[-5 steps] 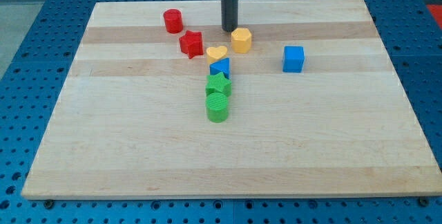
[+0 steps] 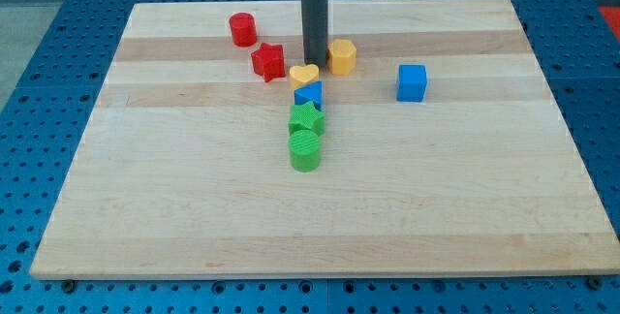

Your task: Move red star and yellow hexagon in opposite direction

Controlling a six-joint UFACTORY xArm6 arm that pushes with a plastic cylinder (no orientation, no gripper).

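The red star (image 2: 268, 62) lies near the view's top, left of centre. The yellow hexagon (image 2: 341, 56) lies to its right. My tip (image 2: 314, 59) stands between them, touching or almost touching the hexagon's left side and just above the yellow heart (image 2: 304, 74). The rod rises straight up from there.
A red cylinder (image 2: 243, 29) sits up-left of the star. Below the yellow heart, a blue block (image 2: 309, 94), a green star (image 2: 306, 118) and a green cylinder (image 2: 305, 149) form a column. A blue cube (image 2: 412, 82) lies to the right. The wooden board (image 2: 484, 207) rests on a blue pegboard.
My tip moved toward the camera and slightly left, from behind the hexagon's left edge into the gap between star and hexagon. The hexagon shifted slightly right. The star is unmoved.
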